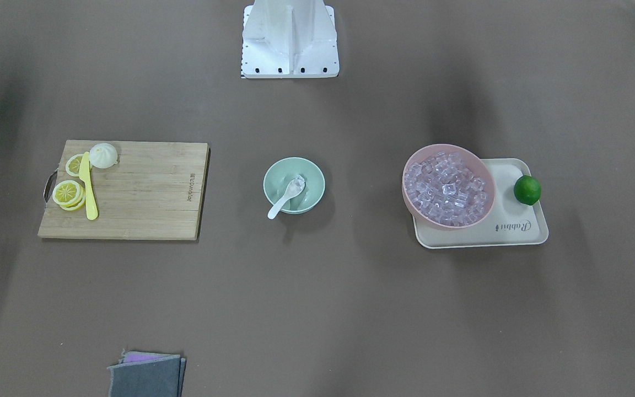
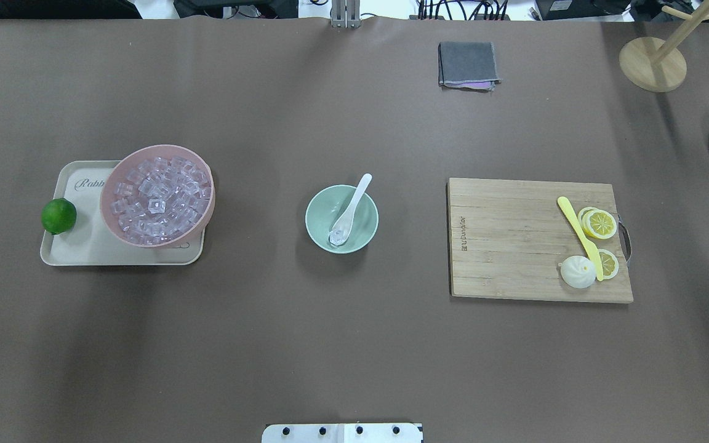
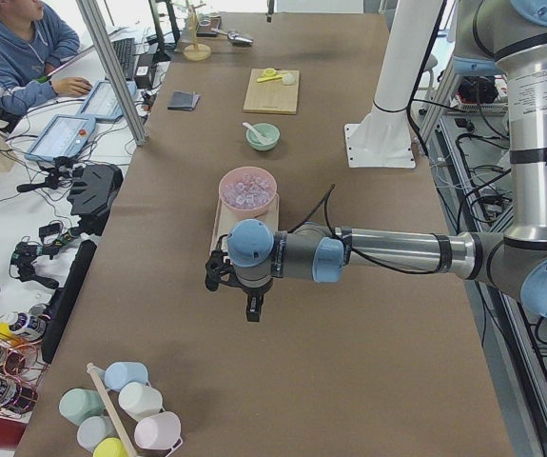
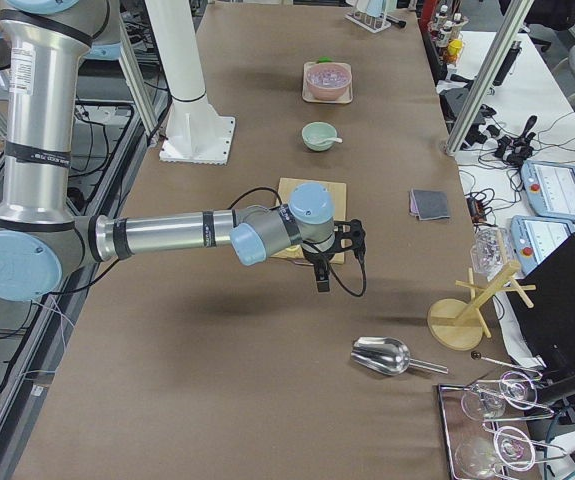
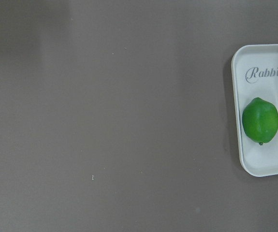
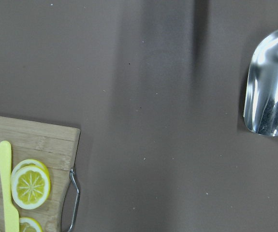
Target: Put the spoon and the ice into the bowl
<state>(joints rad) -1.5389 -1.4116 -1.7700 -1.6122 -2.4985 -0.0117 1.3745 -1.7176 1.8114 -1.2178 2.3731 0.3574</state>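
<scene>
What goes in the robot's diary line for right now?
small white soup spoon in round mint-green bowl | clear ice cube in scoop | left arm, right arm away from bowl | jaws: cannot tell

Lime [image 1: 527, 189] on tray [image 1: 528, 219]; cutting board [image 1: 146, 193]

bowl [image 2: 365, 223]: smooth, glossy | ice [image 2: 337, 234]: clear, glassy | cutting board [image 2: 514, 246]: grained wood | scoop [image 6: 270, 92]: shiny metal | table [image 2: 354, 344]: matt

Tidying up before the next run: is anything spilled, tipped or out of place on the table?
Nothing stands out. The spoon leans in the green bowl, ice in its scoop; no loose cubes show around the pink bowl, and the lime sits on the tray.
</scene>
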